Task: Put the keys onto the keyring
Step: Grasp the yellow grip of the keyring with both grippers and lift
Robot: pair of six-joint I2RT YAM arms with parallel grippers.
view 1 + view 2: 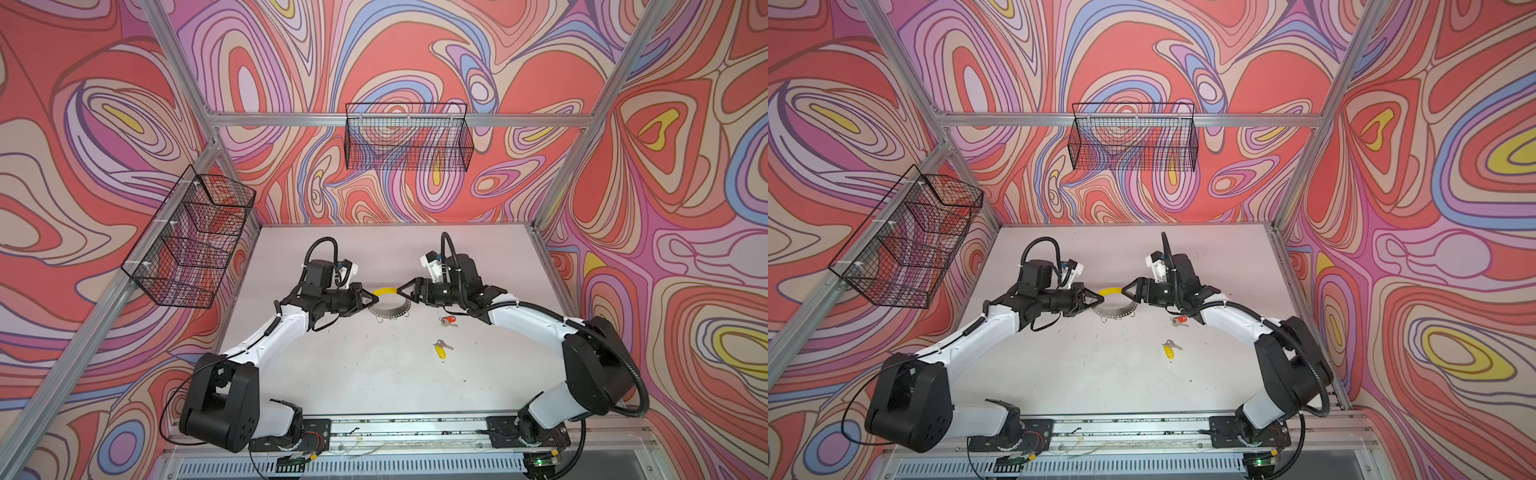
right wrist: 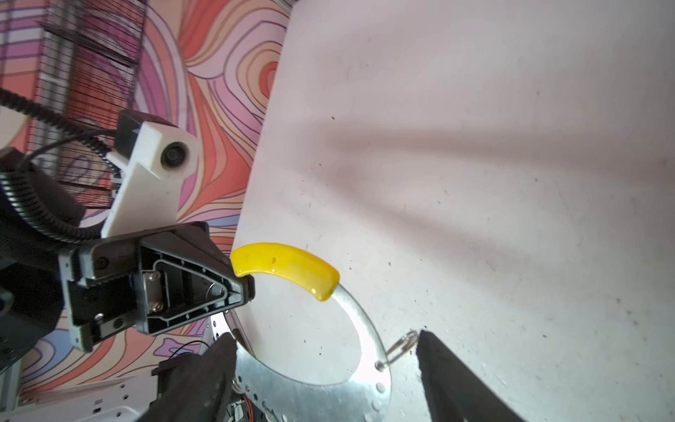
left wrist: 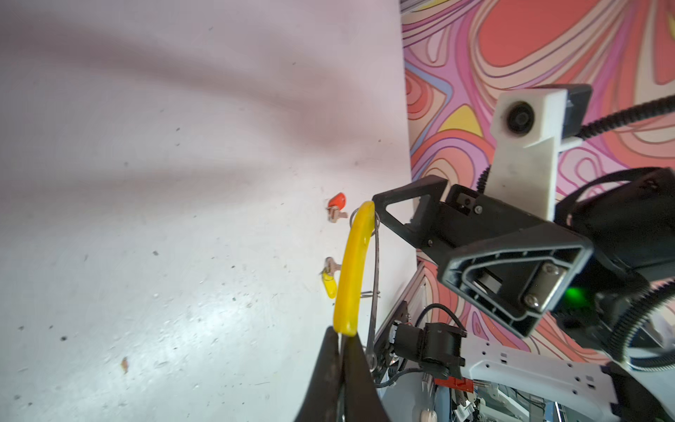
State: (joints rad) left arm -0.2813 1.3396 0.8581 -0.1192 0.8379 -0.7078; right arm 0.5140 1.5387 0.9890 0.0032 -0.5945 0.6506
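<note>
While the left hand (image 1: pixel 374 296) pinches the keyring (image 1: pixel 388 311) by its yellow arc (image 1: pixel 384 291), both top views show the red-tagged key (image 1: pixel 448 320) and yellow-tagged key (image 1: pixel 442 350) on the worktop (image 1: pixel 353 374), nearer the right hand (image 1: pixel 403 294). Left wrist view: pinch closed. Right wrist view: right hand wide, straddling the grey rim (image 2: pixel 369 350).

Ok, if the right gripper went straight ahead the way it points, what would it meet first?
Probably the keyring, whose grey band lies inside the open right gripper; beyond that, the yellow arc and the left gripper shut on it. Exact depth is unclear.
</note>
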